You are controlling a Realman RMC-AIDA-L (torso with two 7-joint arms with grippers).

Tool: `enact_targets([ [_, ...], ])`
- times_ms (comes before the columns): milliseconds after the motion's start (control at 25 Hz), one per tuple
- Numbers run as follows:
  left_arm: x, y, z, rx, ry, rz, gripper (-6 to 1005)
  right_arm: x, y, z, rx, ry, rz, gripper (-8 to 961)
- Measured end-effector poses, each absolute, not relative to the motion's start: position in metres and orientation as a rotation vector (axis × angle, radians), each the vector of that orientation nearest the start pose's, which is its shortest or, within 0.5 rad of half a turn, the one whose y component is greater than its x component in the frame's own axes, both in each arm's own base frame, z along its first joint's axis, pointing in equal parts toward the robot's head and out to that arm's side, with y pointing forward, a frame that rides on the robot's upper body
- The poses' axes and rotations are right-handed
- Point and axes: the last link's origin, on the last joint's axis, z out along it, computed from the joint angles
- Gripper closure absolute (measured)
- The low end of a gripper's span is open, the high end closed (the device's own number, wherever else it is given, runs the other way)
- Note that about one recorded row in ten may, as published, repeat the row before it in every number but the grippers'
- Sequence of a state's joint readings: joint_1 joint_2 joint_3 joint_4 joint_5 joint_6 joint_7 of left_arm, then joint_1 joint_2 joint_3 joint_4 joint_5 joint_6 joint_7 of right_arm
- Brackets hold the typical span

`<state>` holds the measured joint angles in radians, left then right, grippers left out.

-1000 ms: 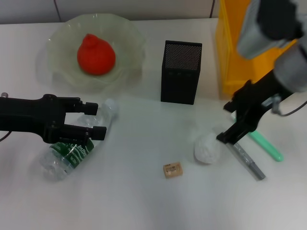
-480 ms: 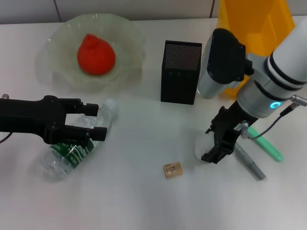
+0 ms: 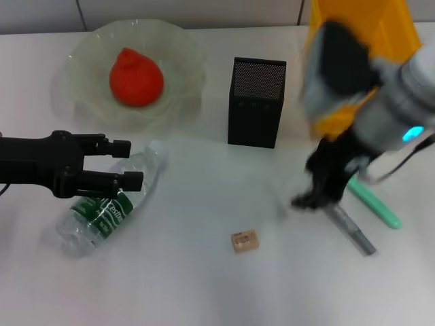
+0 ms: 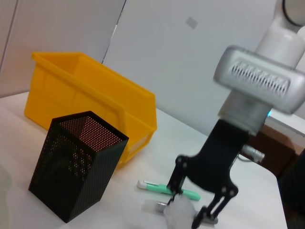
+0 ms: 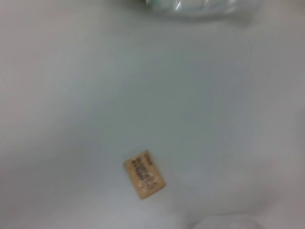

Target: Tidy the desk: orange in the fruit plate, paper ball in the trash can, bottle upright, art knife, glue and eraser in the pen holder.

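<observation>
Paper ball (image 4: 180,213) pinched between the closed fingers (image 4: 217,205) of the right gripper (image 3: 318,191), held just above the bench (image 3: 204,285) beside the grey art knife (image 3: 353,229) and the green glue stick (image 3: 376,203), in front of the yellow trash can (image 3: 360,41). Bottle (image 3: 109,207) lying on its side under the left gripper (image 3: 129,164), fingers (image 3: 114,180) spread open above it and gripping nothing. Orange (image 3: 136,77) resting in the fruit plate (image 3: 178,47), eraser (image 3: 245,240) flat on the bench in front of the pen holder (image 3: 256,102).
</observation>
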<state>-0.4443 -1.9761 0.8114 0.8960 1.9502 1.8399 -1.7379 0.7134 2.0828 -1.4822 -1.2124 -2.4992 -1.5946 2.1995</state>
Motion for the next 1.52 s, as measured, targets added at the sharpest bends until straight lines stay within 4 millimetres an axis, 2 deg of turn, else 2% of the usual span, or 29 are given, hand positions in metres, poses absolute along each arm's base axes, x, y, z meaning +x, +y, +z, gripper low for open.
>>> enact_targets([
  [40, -0.257, 0.302, 0.06, -2.905, -0.836, -0.642, 208, 0.149, 0.352, -0.006, -2.894, 0.4, -0.516, 437],
  [80, -0.258, 0.302, 0.059, -2.902, -0.854, -0.651, 209, 0.148, 0.354, 0.011, -2.849, 0.417, -0.443, 496],
  [120, -0.259, 0.302, 0.057, -2.901, -0.862, -0.654, 210, 0.148, 0.354, 0.011, -2.849, 0.417, -0.443, 501],
  [160, -0.26, 0.302, 0.056, -2.901, -0.869, -0.656, 211, 0.15, 0.361, 0.049, -2.71, 0.462, -0.284, 506],
  [240, -0.261, 0.303, 0.055, -2.9, -0.879, -0.66, 214, 0.16, 0.367, 0.086, -2.542, 0.512, -0.127, 517],
  [280, -0.261, 0.303, 0.055, -2.9, -0.879, -0.66, 215, 0.16, 0.367, 0.086, -2.542, 0.512, -0.127, 522],
  [320, -0.261, 0.303, 0.054, -2.898, -0.879, -0.661, 216, 0.171, 0.373, 0.109, -2.409, 0.541, 0.006, 527],
  [360, -0.261, 0.303, 0.054, -2.896, -0.878, -0.662, 217, 0.171, 0.373, 0.109, -2.409, 0.541, 0.006, 530],
  [440, -0.259, 0.306, 0.055, -2.892, -0.877, -0.667, 219, 0.188, 0.386, 0.123, -2.259, 0.58, 0.122, 535],
  [480, -0.259, 0.306, 0.055, -2.892, -0.877, -0.667, 221, 0.188, 0.386, 0.123, -2.259, 0.58, 0.122, 537],
  [520, -0.255, 0.309, 0.054, -2.894, -0.878, -0.675, 222, 0.2, 0.395, 0.121, -2.21, 0.606, 0.142, 540],
  [720, -0.241, 0.32, 0.053, -2.905, -0.909, -0.674, 227, 0.211, 0.405, 0.106, -2.225, 0.624, 0.212, 389],
  [1000, -0.223, 0.34, 0.059, -2.872, -1.043, -0.573, 236, 0.222, 0.397, 0.115, -2.228, 0.633, 0.332, 243],
  [1200, -0.206, 0.355, 0.054, -2.794, -1.196, -0.373, 241, 0.235, 0.363, 0.123, -2.324, 0.664, 0.555, 158],
  [1240, -0.2, 0.359, 0.048, -2.755, -1.248, -0.264, 243, 0.243, 0.341, 0.118, -2.439, 0.633, 0.637, 141],
  [1280, -0.2, 0.359, 0.048, -2.755, -1.248, -0.264, 244, 0.243, 0.341, 0.118, -2.439, 0.633, 0.637, 141],
  [1320, -0.198, 0.361, 0.045, -2.735, -1.273, -0.212, 245, 0.253, 0.319, 0.111, -2.574, 0.579, 0.691, 141],
  [1360, -0.198, 0.361, 0.045, -2.735, -1.273, -0.212, 246, 0.257, 0.307, 0.105, -2.655, 0.541, 0.726, 141],
  [1400, -0.193, 0.364, 0.04, -2.696, -1.315, -0.1, 247, 0.257, 0.307, 0.105, -2.655, 0.541, 0.726, 141],
  [1440, -0.191, 0.365, 0.036, -2.678, -1.331, -0.051, 248, 0.27, 0.284, 0.095, -2.78, 0.477, 0.81, 141],
  [1480, -0.191, 0.365, 0.036, -2.678, -1.331, -0.051, 250, 0.27, 0.284, 0.095, -2.78, 0.477, 0.81, 141],
  [1520, -0.19, 0.367, 0.032, -2.655, -1.343, -0.008, 251, 0.275, 0.275, 0.091, -2.818, 0.457, 0.854, 141],
])
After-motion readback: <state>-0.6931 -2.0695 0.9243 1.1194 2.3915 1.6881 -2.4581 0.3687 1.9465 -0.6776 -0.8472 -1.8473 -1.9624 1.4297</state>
